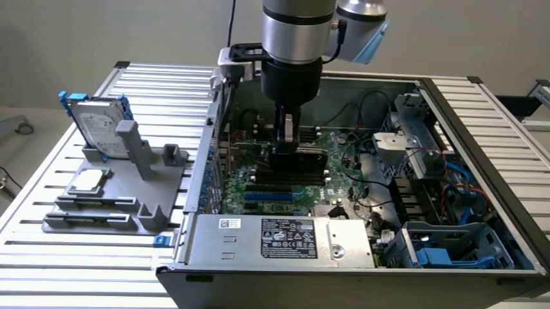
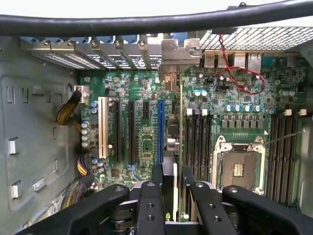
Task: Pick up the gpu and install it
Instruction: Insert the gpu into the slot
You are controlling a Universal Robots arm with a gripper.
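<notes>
My gripper [image 1: 289,138] reaches down into the open computer case [image 1: 429,87] and is shut on the gpu [image 2: 169,178]. In the wrist view the card appears edge-on between the two black fingers [image 2: 156,183]. It runs away from me to its silver end bracket [image 2: 177,56] at the case's rear slot openings. The card stands upright over the green motherboard [image 2: 142,98], just beside the long blue slot [image 2: 160,129] and between it and the black memory slots [image 2: 198,142]. Whether it sits in a slot cannot be told. In the exterior view the gpu [image 1: 303,156] is a dark block under the gripper.
A silver hard drive with blue rails [image 1: 97,121] stands on a grey fixture [image 1: 112,206] at the exterior view's left, outside the case. The power supply [image 1: 284,239] fills the case's near side, and a blue drive cage [image 1: 455,248] sits at the right. The bare CPU socket [image 2: 238,164] and a white slot [image 2: 102,127] flank the card.
</notes>
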